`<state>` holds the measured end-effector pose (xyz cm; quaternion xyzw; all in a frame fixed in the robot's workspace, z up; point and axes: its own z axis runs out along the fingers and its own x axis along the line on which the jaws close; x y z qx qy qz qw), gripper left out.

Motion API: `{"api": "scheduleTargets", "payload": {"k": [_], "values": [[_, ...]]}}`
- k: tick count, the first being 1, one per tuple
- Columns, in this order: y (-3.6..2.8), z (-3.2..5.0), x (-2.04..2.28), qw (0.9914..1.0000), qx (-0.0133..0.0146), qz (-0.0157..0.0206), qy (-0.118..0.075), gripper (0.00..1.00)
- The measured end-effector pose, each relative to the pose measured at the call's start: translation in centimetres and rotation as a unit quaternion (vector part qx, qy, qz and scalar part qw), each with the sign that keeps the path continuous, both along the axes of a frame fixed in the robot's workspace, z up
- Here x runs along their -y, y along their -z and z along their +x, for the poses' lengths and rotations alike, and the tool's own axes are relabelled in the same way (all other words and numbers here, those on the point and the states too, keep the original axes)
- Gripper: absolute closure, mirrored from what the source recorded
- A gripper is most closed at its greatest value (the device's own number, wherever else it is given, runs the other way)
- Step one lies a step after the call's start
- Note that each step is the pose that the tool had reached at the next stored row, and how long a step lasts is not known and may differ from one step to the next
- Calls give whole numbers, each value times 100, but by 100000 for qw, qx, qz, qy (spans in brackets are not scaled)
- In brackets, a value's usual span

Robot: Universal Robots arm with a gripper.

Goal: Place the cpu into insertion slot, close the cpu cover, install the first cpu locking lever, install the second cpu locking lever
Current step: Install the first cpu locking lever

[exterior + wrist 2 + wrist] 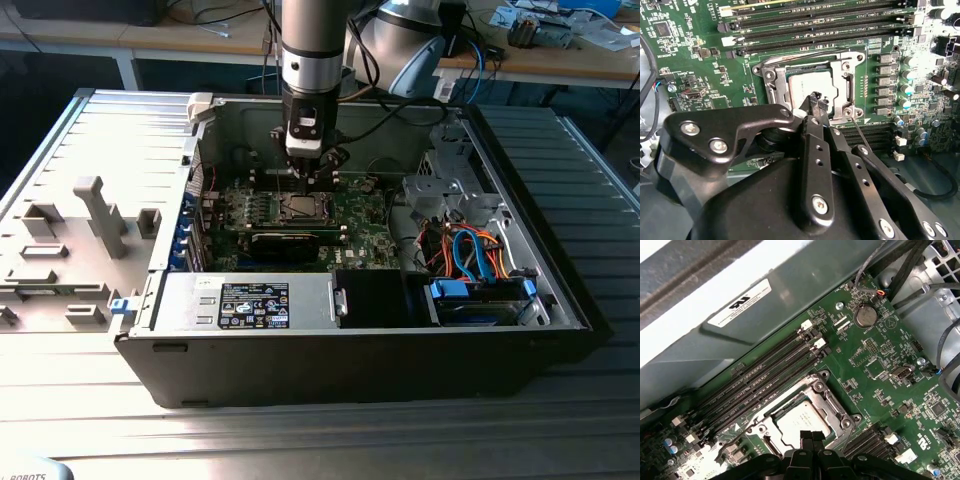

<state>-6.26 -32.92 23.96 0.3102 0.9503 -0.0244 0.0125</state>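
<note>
PC case (350, 370) on metal table (300, 440)

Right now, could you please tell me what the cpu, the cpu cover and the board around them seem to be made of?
The cpu: dull grey metal top, probably; matte, even sheen. The cpu cover: bare silver metal, likely stamped steel; bright glints on thin edges. The circuit board: green lacquered laminate, seemingly fibreglass; glossy, with fine traces.

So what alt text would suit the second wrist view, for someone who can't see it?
A black gripper, fingertips together, hovers at the edge of the cpu, which lies in the cut-out of the silver cpu cover. Around them spreads a green circuit board with long dark memory slots.
</note>
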Motion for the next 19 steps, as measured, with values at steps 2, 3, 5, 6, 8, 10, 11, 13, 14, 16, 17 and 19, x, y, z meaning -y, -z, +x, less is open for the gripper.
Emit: {"api": "scheduleTargets", "payload": {"k": [2, 3, 5, 6, 8, 10, 11, 13, 14, 16, 17, 19], "values": [[0, 0, 0, 100000, 0, 1, -202, 89], [0, 0, 0, 99999, 1, 1, -342, 89], [0, 0, 0, 99999, 0, 0, -504, 89], [0, 0, 0, 99998, 1, 0, -590, 89], [0, 0, 0, 99997, 0, 0, -759, 89], [0, 0, 0, 99996, 1, 3, -904, 89], [0, 0, 0, 99995, 0, 0, -977, 89], [0, 0, 0, 99993, 0, 2, -1167, 89], [0, 0, 0, 99992, 0, 1, -1253, 89], [0, 0, 0, 99989, 0, 1, -1467, 89], [0, 0, 0, 99988, 0, -1, -1529, 89], [0, 0, 0, 99986, 0, 1, -1695, 89]]}}
